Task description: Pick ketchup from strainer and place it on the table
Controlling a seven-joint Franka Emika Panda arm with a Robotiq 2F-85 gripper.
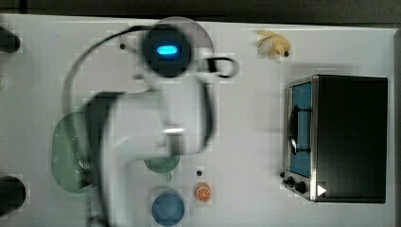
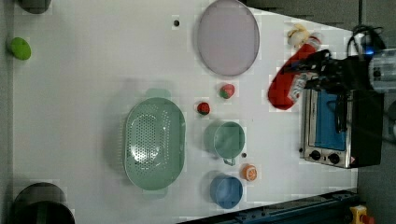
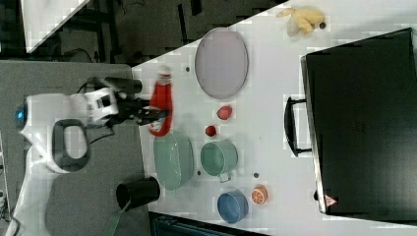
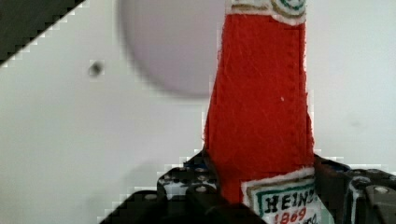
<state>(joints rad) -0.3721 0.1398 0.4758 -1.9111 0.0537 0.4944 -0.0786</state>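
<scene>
I have the white arm (image 3: 54,137) reaching down above the table (image 2: 93,84), wrist pointing almost straight down and its blue light lit. My gripper (image 3: 156,114) is clamped across the label end of the ketchup (image 3: 162,105), one black finger (image 4: 189,184) pressed on each side. The bottle hangs clear of the surface.

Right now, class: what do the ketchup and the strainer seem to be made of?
Ketchup: probably red felt or fabric; fuzzy surface, stitched seams, embroidered label. Strainer: likely moulded plastic; smooth pale green, evenly perforated bottom.
</scene>
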